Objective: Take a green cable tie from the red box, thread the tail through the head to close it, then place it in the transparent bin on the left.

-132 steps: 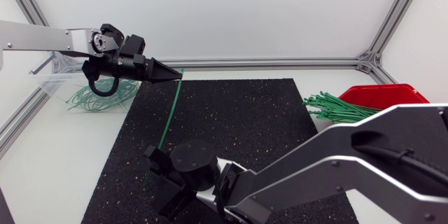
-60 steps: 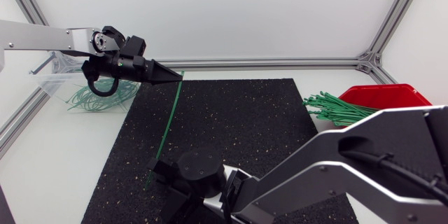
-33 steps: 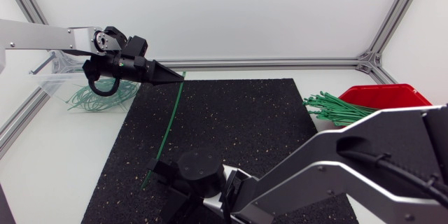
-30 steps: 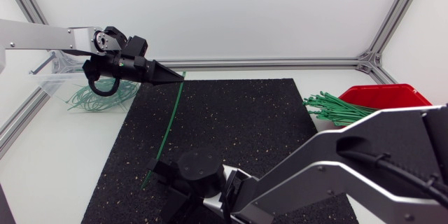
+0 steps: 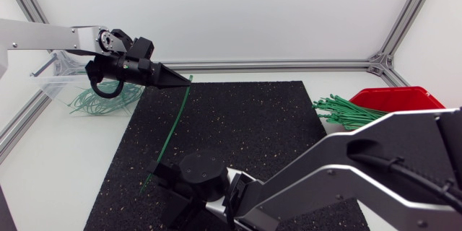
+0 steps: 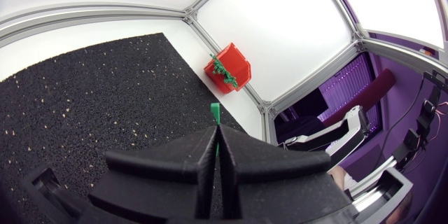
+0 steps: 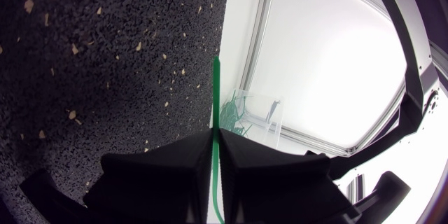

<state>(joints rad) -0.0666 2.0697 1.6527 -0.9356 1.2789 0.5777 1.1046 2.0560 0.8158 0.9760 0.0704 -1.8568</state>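
Jaws of left arm (image 5: 43, 37) and right arm (image 5: 375, 159) clamp one slim green cable tie (image 5: 176, 123).

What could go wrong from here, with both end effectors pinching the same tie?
1. The cable tie is held near both ends, almost straight. Any pull apart could drag it out of the left end effector, where the left wrist view shows only a short tip poking out.
2. The right end effector sits partly under its own arm in the head view, so lining up tail and head may be hard to watch.
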